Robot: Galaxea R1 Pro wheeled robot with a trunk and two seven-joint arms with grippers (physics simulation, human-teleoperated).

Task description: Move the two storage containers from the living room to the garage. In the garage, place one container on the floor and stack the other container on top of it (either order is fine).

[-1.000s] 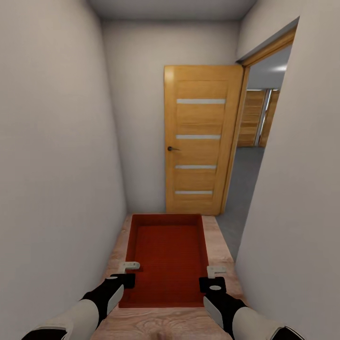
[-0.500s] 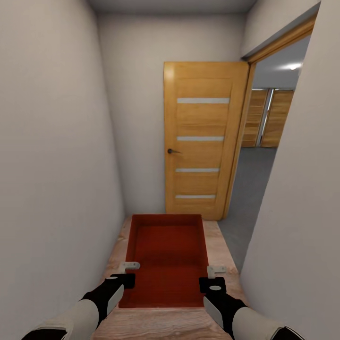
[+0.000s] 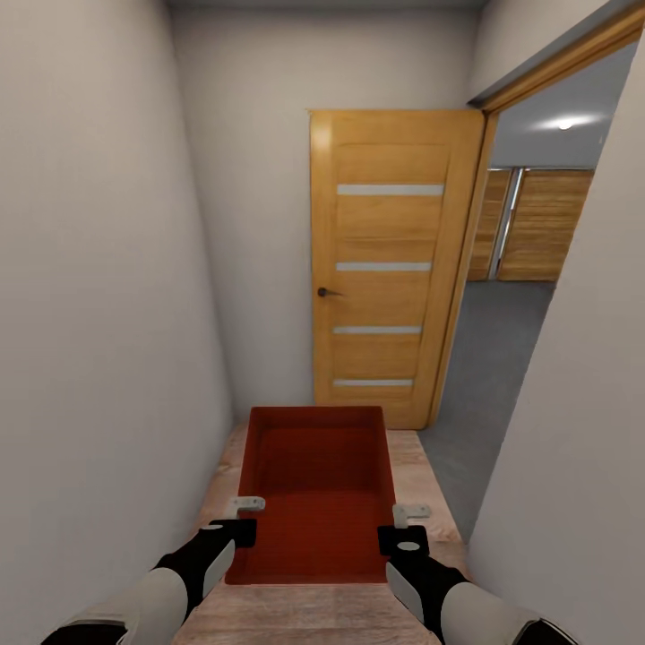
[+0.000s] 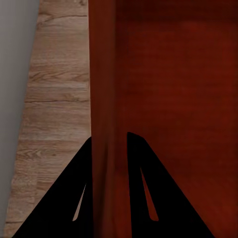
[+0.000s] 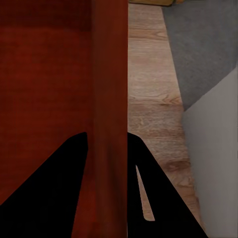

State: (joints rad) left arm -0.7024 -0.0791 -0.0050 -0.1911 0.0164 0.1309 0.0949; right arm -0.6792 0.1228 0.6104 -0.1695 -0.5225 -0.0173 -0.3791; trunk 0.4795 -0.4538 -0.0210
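The rigid, light storage container [image 3: 313, 493] is carried before the door [image 3: 390, 269]; left gripper [image 4: 109, 148] and right gripper [image 5: 106, 144] each pinch a side wall.

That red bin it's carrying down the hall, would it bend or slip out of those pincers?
The storage container probably stays stiff: its side walls look straight though held only near one end. It seems light, being empty and low-walled. Slipping is possible, since the left pincer and right pincer each clamp just one thin, smooth-looking wall.
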